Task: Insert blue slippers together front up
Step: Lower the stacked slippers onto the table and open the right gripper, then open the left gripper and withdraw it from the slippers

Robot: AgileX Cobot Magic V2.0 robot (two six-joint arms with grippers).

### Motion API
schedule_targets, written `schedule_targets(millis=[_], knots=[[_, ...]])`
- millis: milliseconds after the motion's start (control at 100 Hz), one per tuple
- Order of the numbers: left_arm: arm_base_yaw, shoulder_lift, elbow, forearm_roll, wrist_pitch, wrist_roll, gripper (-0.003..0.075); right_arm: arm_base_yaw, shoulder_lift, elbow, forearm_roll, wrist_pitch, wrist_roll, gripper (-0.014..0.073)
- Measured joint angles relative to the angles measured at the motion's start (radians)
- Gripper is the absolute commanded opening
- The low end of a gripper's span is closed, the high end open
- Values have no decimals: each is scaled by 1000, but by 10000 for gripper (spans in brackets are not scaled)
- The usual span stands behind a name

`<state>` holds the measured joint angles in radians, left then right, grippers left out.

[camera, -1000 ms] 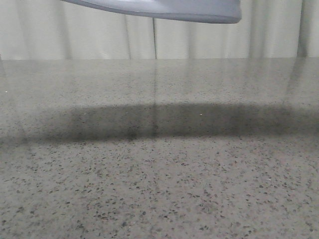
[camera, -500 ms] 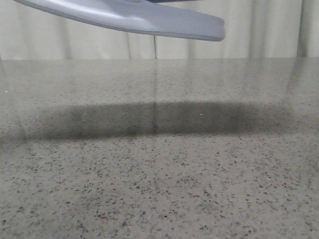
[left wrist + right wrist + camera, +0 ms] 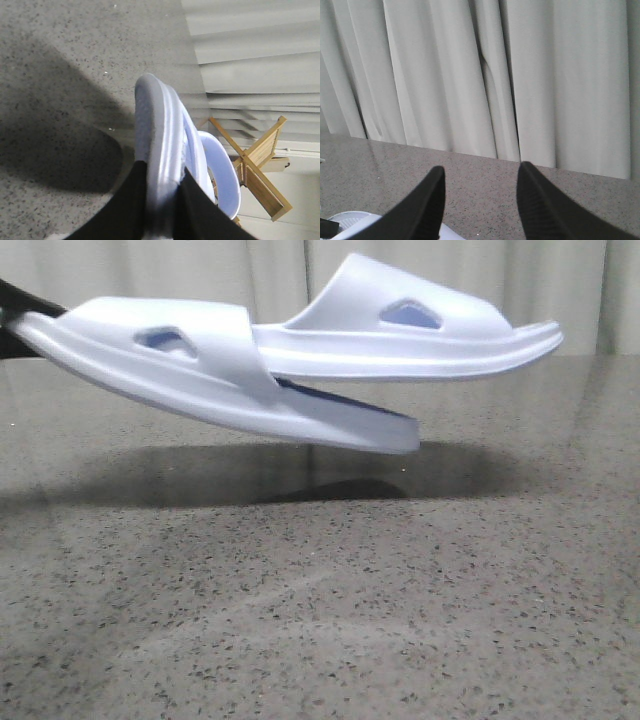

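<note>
Two blue slippers hang together over the table in the front view. The lower slipper (image 3: pixel 190 375) slopes down to the right, and the upper slipper (image 3: pixel 420 340) has one end tucked under the lower one's strap. My left gripper (image 3: pixel 22 302) shows as black fingers at the far left, holding the lower slipper's end. In the left wrist view the left gripper (image 3: pixel 162 171) is shut on that slipper's sole edge (image 3: pixel 157 130), with the other slipper (image 3: pixel 222 172) behind it. My right gripper (image 3: pixel 481 168) is open and empty, and a pale slipper corner (image 3: pixel 350 225) shows beside it.
The speckled grey table (image 3: pixel 320 620) carries a dark shadow (image 3: pixel 250 475) under the slippers. White curtains (image 3: pixel 485 75) hang behind the far edge. A wooden folding stand (image 3: pixel 257 170) is beyond the slippers in the left wrist view.
The slippers have dropped into the front view. A second ago only the underside of one sole showed at the top edge. Now both slippers show in full, lower over the table.
</note>
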<state>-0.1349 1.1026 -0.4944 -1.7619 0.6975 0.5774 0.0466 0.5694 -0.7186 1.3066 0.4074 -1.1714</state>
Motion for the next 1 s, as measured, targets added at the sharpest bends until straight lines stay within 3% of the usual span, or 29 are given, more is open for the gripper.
schedule_targets(millis=[380,840,1000], knots=[[0,161,-1,-17,19,48,27,0,0,0,-2,2,0,281],[0,194,-4,-20,43,103,29,0,0,0,-2,6,0,281],[0,194,-4,-20,43,128,87,0,0,0,-2,13,-1,281]])
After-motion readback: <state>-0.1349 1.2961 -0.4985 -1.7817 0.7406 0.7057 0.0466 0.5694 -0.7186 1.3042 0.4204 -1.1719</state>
